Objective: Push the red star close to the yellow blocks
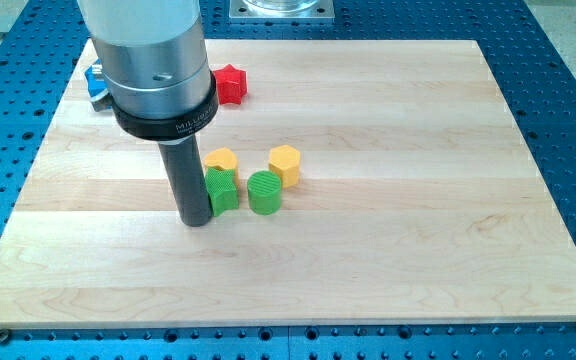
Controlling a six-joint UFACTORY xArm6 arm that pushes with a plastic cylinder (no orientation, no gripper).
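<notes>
The red star (pixel 231 84) lies near the view's top left, just right of the arm's metal collar. Two yellow blocks sit mid-board: one yellow block (pixel 222 160) behind a green block, and a yellow hexagonal block (pixel 285 163) to its right. My tip (pixel 195 220) rests on the board right beside the left side of the green block (pixel 223 190), well below the red star. Whether the tip touches that green block I cannot tell.
A green round block (pixel 264 192) stands below the yellow hexagon. A blue block (pixel 95 82) peeks out at the top left behind the arm's body (pixel 158 70). The wooden board (pixel 418 200) sits on a blue perforated table.
</notes>
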